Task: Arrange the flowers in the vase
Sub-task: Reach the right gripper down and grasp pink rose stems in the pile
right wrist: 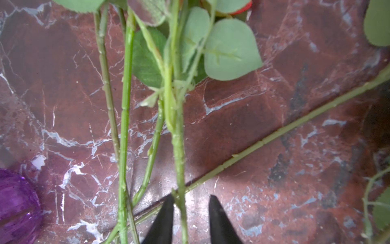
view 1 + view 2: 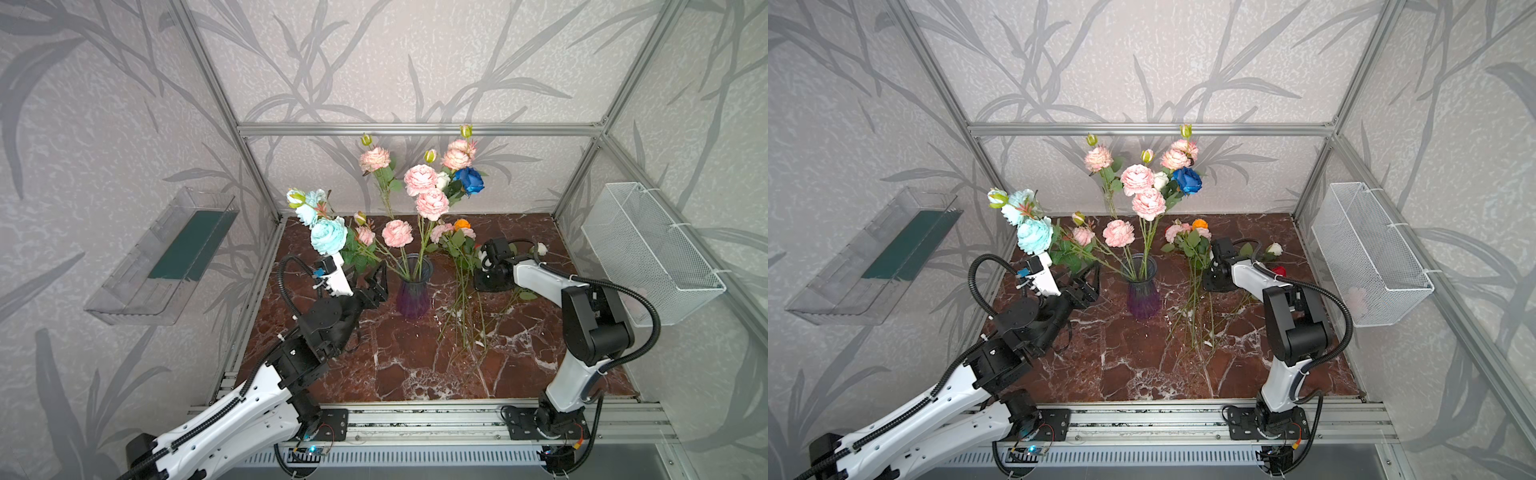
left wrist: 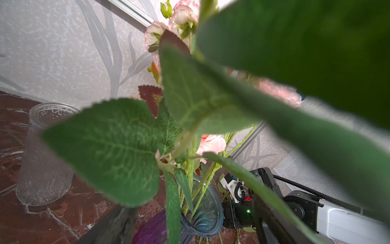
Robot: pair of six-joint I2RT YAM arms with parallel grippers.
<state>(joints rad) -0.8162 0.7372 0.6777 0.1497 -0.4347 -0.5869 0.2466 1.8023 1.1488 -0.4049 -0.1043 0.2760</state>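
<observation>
1. Leaves (image 3: 109,147) crowd the left wrist lens, large and blurred. Behind them green stems run down into the mouth of the vase (image 3: 202,215).
2. Left gripper (image 2: 380,282): high, just left of the vase, jaws spread wide and clamped on nothing. A leafy stem crosses above the fingers in the wrist view; contact cannot be told.
3. Vase: clear ribbed neck, purple base, upright on the marble table (image 2: 415,365), near centre in both top views.
4. Flowers (image 2: 420,179): frilly pink heads rise tall above the vase, with a blue rose (image 2: 469,179) and a small white one at the rear right. Several stems enter the vase mouth; the feet of the rearmost stems are hidden.
5. Turquoise blooms (image 2: 328,236) lean far out to the left, over the left arm's wrist.
6. Loose stems (image 2: 461,299) lie on the table just right of the vase, cut ends fanned toward the front. Their orange head (image 2: 462,224) and pink heads point toward the back.
7. White head (image 2: 540,248) lies apart, beyond the right arm. A red head (image 2: 1278,271) is partly hidden by that arm.
8. Right gripper (image 1: 191,199): pointing down over the loose stems, jaws partway apart, straddling one green stem (image 1: 179,147). This stem rests against one finger with a gap to the other; not clamped.
9. Frosted glass jar (image 3: 46,154): upright on the table, apart from the vase, seen only by the left wrist.
10. Walls: clear tray (image 2: 166,257) on the left, white mesh basket (image 2: 648,249) on the right.
</observation>
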